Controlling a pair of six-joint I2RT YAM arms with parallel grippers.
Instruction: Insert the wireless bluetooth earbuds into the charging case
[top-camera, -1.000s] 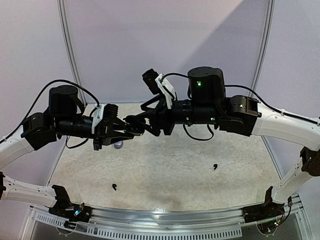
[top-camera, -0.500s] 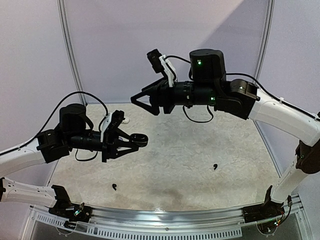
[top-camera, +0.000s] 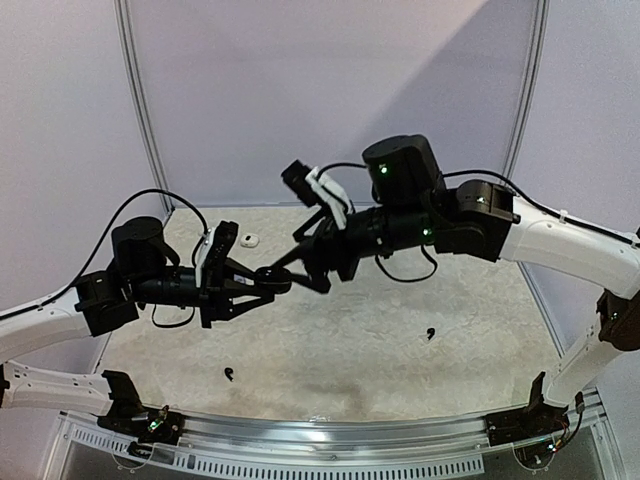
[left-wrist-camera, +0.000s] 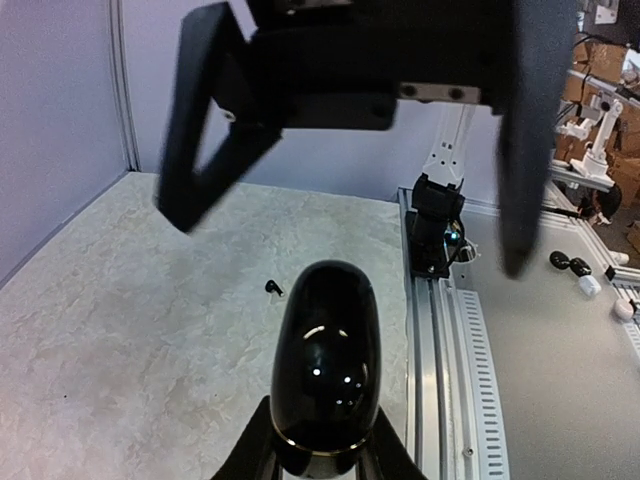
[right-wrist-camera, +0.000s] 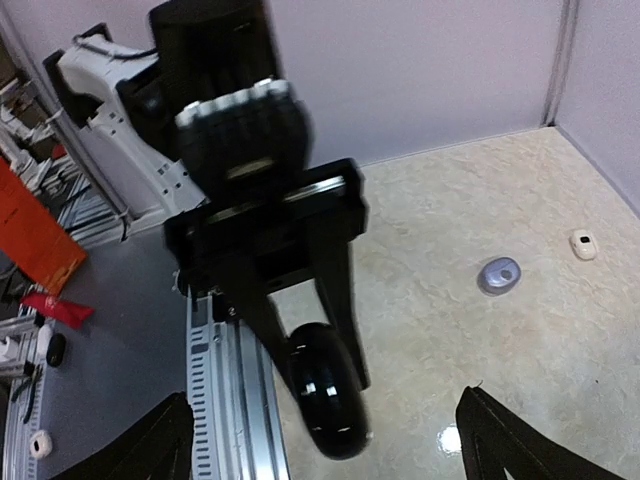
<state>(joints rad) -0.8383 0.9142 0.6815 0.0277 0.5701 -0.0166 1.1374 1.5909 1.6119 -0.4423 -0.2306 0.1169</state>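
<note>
1. Half a second ago the right arm was up high. Now it has come down, and the right pincer (left-wrist-camera: 347, 240) is right next to the shiny black egg-shaped charging case (left-wrist-camera: 325, 370).
2. The right pincer is spread wide around the case and holds nothing.
3. The left pincer (top-camera: 276, 285) squeezes the case at its bottom end, up in the air.
4. Two tiny black earbuds (top-camera: 229, 374) (top-camera: 430, 332) lie far apart on the pale stone-look tabletop (top-camera: 350, 345).
5. A small white thing (right-wrist-camera: 583, 244) and a round grey thing (right-wrist-camera: 499, 275) are too small to make out.
6. The right pincer's own view cuts off its fingers (right-wrist-camera: 150, 440).
</note>
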